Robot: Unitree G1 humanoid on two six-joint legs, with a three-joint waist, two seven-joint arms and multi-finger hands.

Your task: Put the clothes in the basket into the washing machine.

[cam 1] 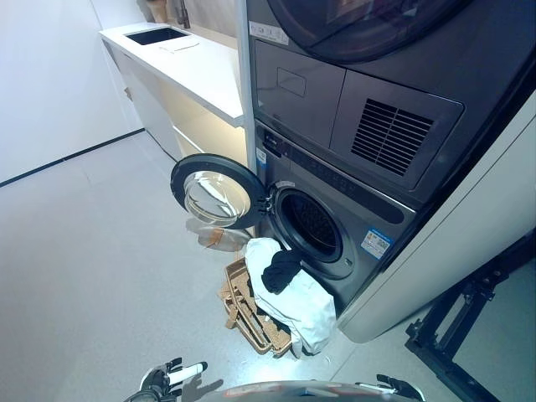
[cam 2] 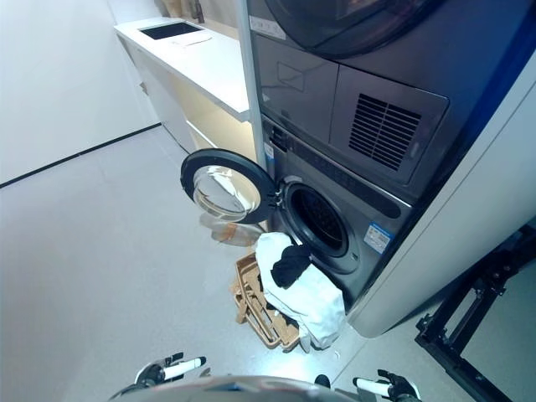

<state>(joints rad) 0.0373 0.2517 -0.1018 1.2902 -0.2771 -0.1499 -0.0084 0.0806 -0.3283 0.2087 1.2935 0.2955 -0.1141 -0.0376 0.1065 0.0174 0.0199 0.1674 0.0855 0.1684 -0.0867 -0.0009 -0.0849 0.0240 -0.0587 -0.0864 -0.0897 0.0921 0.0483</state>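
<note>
I see my left hand (cam 1: 172, 376) low at bottom left, fingers extended and empty; right hand (cam 2: 381, 386) likewise at bottom right.

the upper machine (cam 1: 360, 33) is cut off by the top edge, only the lower arc of its door showing. white clothes (cam 1: 293, 297) and a dark garment (cam 1: 282, 270) cover most of the basket (cam 1: 243, 306). both the left robot hand (cam 1: 172, 378) and right robot hand (cam 1: 394, 387) are clipped by the bottom edge. the washing machine drum (cam 1: 312, 222) is dark inside.

Laundry room: stacked washing machine (cam 1: 335, 218), counter (cam 1: 197, 67)
</note>
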